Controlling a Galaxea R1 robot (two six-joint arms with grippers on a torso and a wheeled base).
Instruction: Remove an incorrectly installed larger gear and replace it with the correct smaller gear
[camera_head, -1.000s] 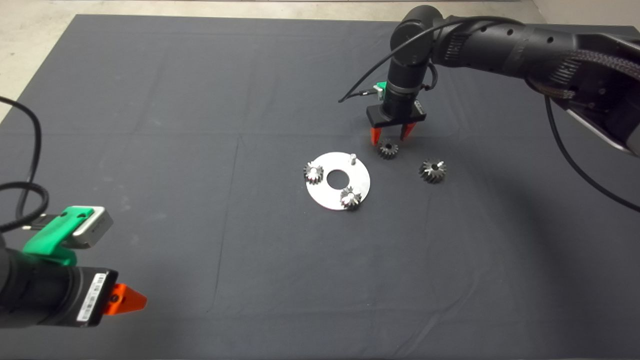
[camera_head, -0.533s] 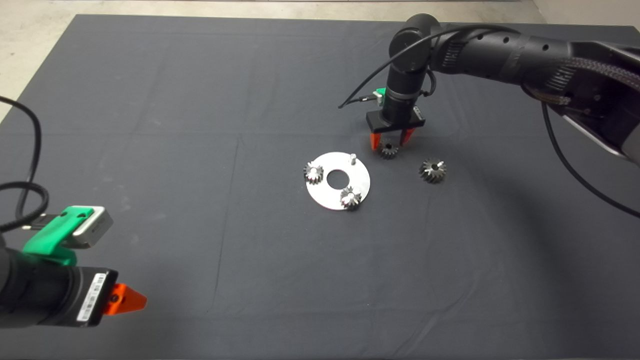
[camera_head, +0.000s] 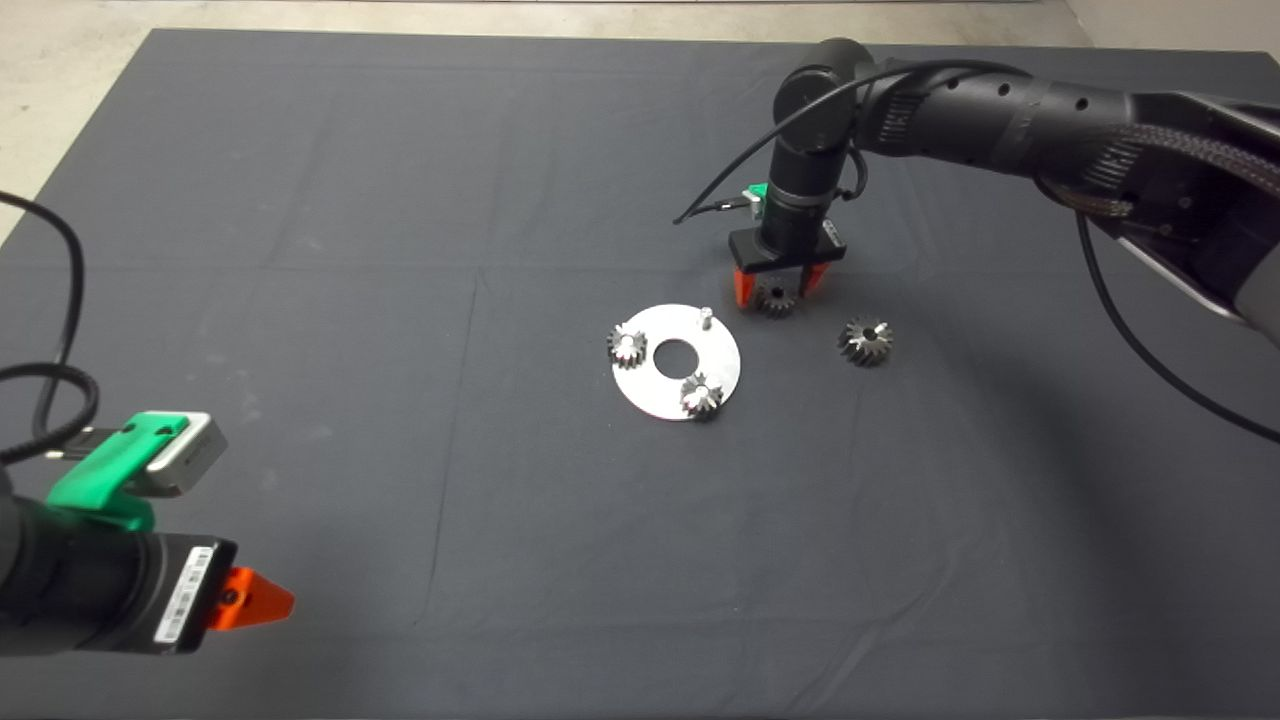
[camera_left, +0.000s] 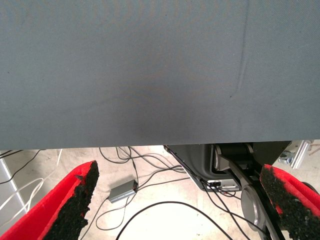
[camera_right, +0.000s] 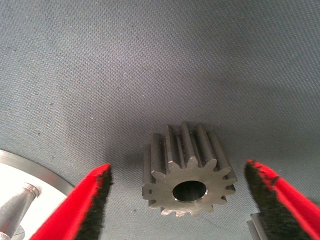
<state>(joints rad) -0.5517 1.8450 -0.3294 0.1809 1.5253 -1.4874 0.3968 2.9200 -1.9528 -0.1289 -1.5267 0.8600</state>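
Note:
The smaller gear (camera_head: 776, 299) lies flat on the mat just right of the round metal plate (camera_head: 648, 385). My right gripper (camera_head: 775, 288) is lowered over it and open, one red finger on each side. In the right wrist view the smaller gear (camera_right: 187, 170) sits between the fingers (camera_right: 92, 205) with a gap on both sides. The larger gear (camera_head: 865, 340), with slanted teeth, rests on the mat further right. The plate carries two small gears (camera_head: 627, 345) (camera_head: 701, 396) and a bare pin (camera_head: 705, 318). My left gripper (camera_head: 250, 598) is parked at the lower left, open.
The dark mat (camera_head: 400, 250) covers the table. In the left wrist view the mat's edge (camera_left: 150, 145) shows with floor cables (camera_left: 150, 205) and a small grey box (camera_left: 122, 190) beyond. A corner of the plate (camera_right: 20, 167) and its pin (camera_right: 17, 205) lie beside the right gripper.
The right gripper has come down and slightly left, from above the smaller gear to straddling it. Left arm, plate and the gears have not moved.

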